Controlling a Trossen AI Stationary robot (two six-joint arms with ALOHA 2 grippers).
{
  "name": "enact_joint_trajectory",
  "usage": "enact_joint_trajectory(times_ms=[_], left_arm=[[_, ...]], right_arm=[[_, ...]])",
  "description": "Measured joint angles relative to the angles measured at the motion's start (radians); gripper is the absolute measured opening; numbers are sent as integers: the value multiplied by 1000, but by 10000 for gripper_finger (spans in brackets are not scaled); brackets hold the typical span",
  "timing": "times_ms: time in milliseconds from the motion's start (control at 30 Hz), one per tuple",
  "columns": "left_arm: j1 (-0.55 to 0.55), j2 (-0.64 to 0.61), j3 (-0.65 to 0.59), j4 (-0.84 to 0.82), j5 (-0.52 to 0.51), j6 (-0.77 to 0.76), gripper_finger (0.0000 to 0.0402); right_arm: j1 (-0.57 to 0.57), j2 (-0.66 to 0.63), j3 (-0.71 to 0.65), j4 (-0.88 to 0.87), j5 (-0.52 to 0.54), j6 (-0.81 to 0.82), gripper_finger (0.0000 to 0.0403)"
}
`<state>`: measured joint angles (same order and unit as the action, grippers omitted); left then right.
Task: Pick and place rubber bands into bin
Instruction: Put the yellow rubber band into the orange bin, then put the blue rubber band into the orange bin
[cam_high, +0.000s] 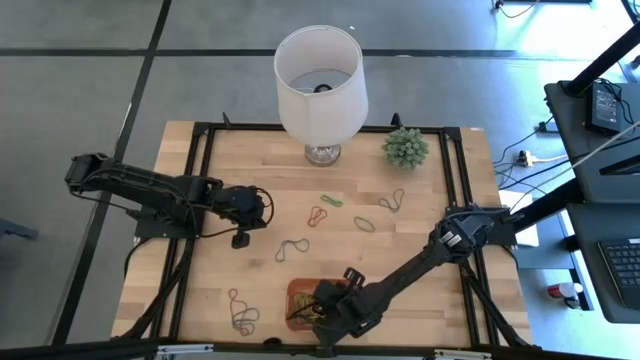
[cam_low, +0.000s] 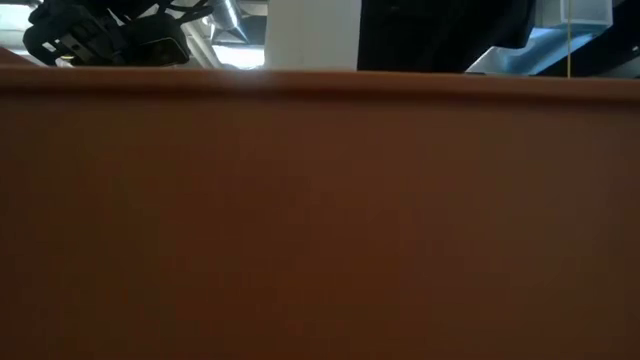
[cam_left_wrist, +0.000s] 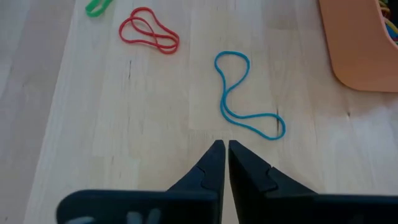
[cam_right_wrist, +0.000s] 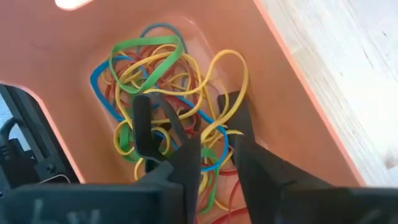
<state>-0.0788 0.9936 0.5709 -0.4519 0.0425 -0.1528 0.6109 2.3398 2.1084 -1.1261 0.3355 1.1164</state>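
Observation:
The orange bin (cam_high: 296, 290) sits near the table's front edge and holds a tangled pile of rubber bands (cam_right_wrist: 161, 68) in yellow, green, blue and red. My right gripper (cam_right_wrist: 186, 102) is open and reaches down into the bin (cam_right_wrist: 298, 93), its fingertips above the pile. Loose bands lie flat on the wood: a blue one (cam_left_wrist: 239, 93), a red one (cam_left_wrist: 149, 31), green ones (cam_high: 331, 200) and a dark cluster (cam_high: 242, 312). My left gripper (cam_left_wrist: 222, 146) is shut and hovers left of centre, just short of the blue band, touching nothing. My right gripper's open fingers (cam_right_wrist: 144, 124) stand slanting down over the piled bands in the bin. Yellow strands (cam_right_wrist: 214, 132) lie beneath both fingers. Nothing is pinched between them, and the bands rest on the bin's floor.
A white lampshade on a glass base (cam_high: 320, 85) and a small green plant (cam_high: 405, 147) stand at the table's far side. The black frame rails (cam_high: 205, 180) run along the table's edges. The bin's orange wall (cam_low: 320, 220) fills the low view.

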Motion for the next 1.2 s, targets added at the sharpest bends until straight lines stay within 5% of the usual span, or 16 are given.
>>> enact_joint_trajectory(times_ms=[200,367,567,767,967,1200], left_arm=[[0,0,0,0,-1,6,18],[0,0,0,0,-1,10,17],[0,0,0,12,-6,26,17],[0,0,0,40,-5,16,17],[0,0,0,94,-9,10,17],[-19,14,21,84,-32,4,16]], right_arm=[[-3,0,31,-82,-18,9,150],[-4,-1,111,-297,-17,56,149],[-14,-2,145,-444,-9,-5,114],[-25,-12,131,-442,131,-64,37],[-24,-182,-127,-411,213,12,8],[0,-519,-678,28,207,-6,3]])
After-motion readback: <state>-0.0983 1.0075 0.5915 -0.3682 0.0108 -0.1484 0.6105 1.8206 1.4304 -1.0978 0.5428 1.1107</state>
